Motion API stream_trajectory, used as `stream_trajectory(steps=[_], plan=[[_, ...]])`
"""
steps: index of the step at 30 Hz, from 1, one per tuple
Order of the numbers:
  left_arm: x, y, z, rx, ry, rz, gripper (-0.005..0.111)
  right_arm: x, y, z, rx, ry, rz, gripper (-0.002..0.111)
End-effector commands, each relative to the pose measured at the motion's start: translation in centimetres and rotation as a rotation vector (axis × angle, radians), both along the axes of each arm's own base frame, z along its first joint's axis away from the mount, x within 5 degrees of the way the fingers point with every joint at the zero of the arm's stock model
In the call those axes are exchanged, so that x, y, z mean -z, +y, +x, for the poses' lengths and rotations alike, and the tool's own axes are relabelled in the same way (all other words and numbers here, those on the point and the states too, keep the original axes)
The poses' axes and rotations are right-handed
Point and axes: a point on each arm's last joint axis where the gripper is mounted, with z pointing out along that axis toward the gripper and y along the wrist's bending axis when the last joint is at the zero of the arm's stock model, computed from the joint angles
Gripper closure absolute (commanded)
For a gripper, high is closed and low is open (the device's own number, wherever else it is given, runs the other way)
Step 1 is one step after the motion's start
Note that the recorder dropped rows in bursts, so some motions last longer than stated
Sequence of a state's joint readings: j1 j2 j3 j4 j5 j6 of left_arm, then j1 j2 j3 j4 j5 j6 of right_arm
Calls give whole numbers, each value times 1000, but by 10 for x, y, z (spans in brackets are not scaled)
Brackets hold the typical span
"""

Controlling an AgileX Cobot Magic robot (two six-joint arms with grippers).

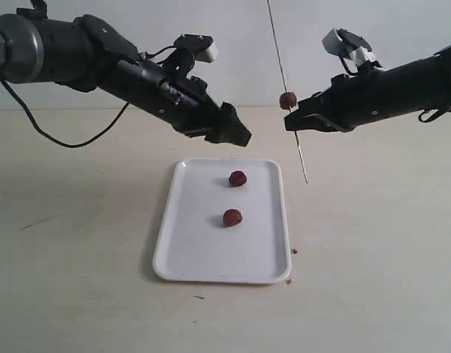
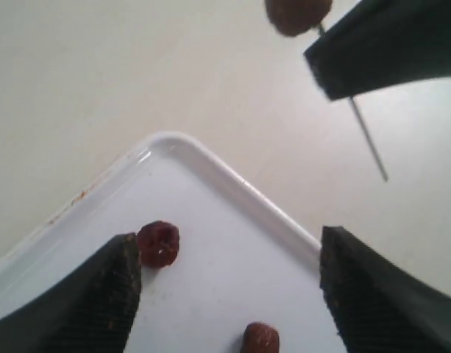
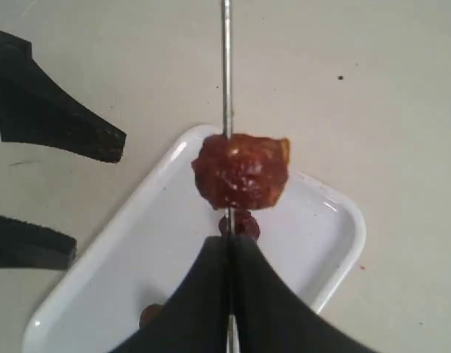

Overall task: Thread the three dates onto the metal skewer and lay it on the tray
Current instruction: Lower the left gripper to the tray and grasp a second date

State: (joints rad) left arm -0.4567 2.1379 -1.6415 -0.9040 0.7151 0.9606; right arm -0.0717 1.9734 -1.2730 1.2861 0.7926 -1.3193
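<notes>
The right gripper (image 1: 293, 121) is clamped tight on the skewer (image 1: 277, 53), a hair-thin, straight, dark grey rod. It is held nearly upright in the air with a slight lean. Its top runs out of the exterior view, and its pointed lower tip hangs to the right of the tray's far corner. The speared date (image 3: 241, 170) sits on the rod just above the closed jaws. It is a lumpy, wrinkled, glossy reddish-brown fruit with a paler torn edge on one side.

The tray (image 1: 203, 250) lies on the table (image 1: 372, 243) between the arms. It is flat, white and glossy, a rectangle with rounded corners and a low raised rim. Two more dates lie loose on it, apart from each other: the far date (image 1: 238, 178) towards the back and the near date (image 1: 232, 218) around the middle. Both are small, roundish, creased and dark reddish-brown.

The left gripper (image 1: 240, 136) hovers over the tray's far edge, its jaws spread wide and holding nothing. In its wrist view the far date lies just beside one of its fingers (image 2: 111, 294). A few reddish crumbs (image 1: 294, 251) dot the table by the tray's near right corner.
</notes>
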Motion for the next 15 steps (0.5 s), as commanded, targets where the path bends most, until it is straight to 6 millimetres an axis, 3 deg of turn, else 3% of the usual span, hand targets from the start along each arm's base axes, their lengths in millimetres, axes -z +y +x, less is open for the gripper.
stream_trajectory(steps=[1, 6, 11, 15], plan=[[3, 0, -7, 38, -20, 144, 39, -16, -3, -8, -18, 7, -44, 108], [19, -11, -20, 95, -87, 424, 39, -24, -4, -11, -23, -4, -68, 108], [28, -29, -34, 477, -381, 727, 39, -21, -5, -13, -48, 2, -99, 108], [28, -39, -42, 807, -573, 835, 39, -20, -5, -13, -52, 1, -113, 108]])
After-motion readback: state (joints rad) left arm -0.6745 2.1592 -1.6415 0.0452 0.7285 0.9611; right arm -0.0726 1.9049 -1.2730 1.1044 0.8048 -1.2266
